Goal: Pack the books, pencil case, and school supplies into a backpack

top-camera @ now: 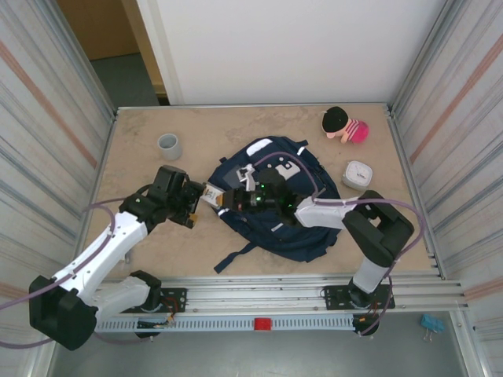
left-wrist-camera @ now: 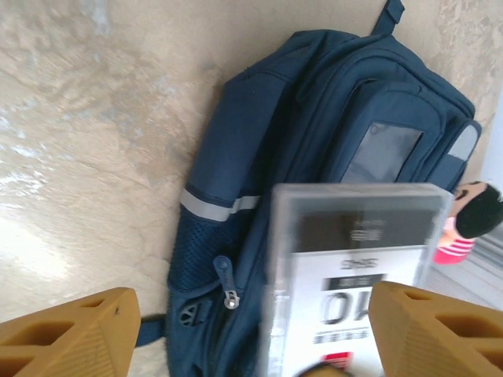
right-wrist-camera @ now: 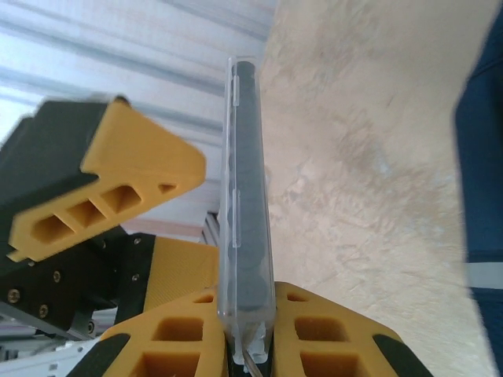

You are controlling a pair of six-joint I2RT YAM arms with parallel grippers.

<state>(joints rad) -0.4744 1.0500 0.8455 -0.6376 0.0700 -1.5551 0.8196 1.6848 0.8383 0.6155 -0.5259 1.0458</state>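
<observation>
Right wrist: right tool (right-wrist-camera: 250,323) pinches clear supplies box (right-wrist-camera: 247,188) by one thin end, left tool (left-wrist-camera: 255,334) spread wide around it, so box could pivot and drop outside backpack (left-wrist-camera: 314,118).

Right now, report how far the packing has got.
Done: nothing visibly packed; I cannot tell what the backpack holds. In hand: the right gripper clamps a clear flat case edge-on beside the backpack, and the left gripper stands open around it. Left: get that case inside, then the pencil case, which lies on the table right of the backpack.
</observation>
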